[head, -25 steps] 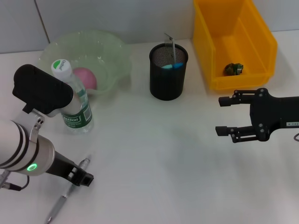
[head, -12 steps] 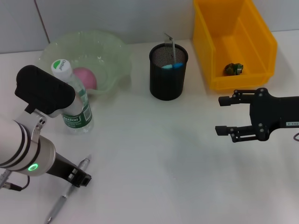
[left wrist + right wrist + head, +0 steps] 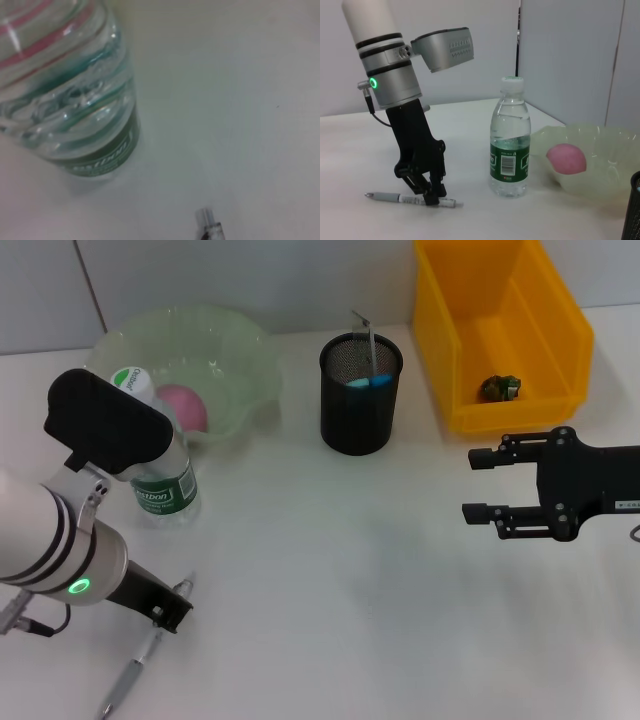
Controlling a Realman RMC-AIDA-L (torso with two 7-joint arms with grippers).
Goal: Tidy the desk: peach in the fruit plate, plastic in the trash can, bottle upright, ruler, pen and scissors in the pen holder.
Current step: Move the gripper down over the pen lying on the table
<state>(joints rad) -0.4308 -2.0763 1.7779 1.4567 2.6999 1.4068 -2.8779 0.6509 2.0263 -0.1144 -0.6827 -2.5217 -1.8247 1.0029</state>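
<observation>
The pen point(image 3: 137, 668) lies flat on the table at the front left. My left gripper point(image 3: 165, 612) is down on it, and the right wrist view shows the left gripper point(image 3: 426, 194) reaching the pen point(image 3: 412, 199) at table level. Behind it the bottle point(image 3: 160, 480) stands upright. In the green fruit plate point(image 3: 235, 350) rests the pink peach point(image 3: 183, 406). Handles and a metal strip stick out of the black mesh pen holder point(image 3: 360, 400). A crumpled plastic point(image 3: 498, 388) lies in the yellow trash can point(image 3: 560, 335). My right gripper point(image 3: 470, 484) hangs open and empty at the right.
The left wrist view has the bottle point(image 3: 75, 100) at its upper left, with the pen's end point(image 3: 210, 227) beside it. From the right wrist, the bottle point(image 3: 510, 150) stands between the left arm and the plate point(image 3: 605, 145). White table stretches between the two arms.
My left arm has swung a little toward the bottle, and its gripper has shifted slightly along the pen. The right arm has hardly moved.
</observation>
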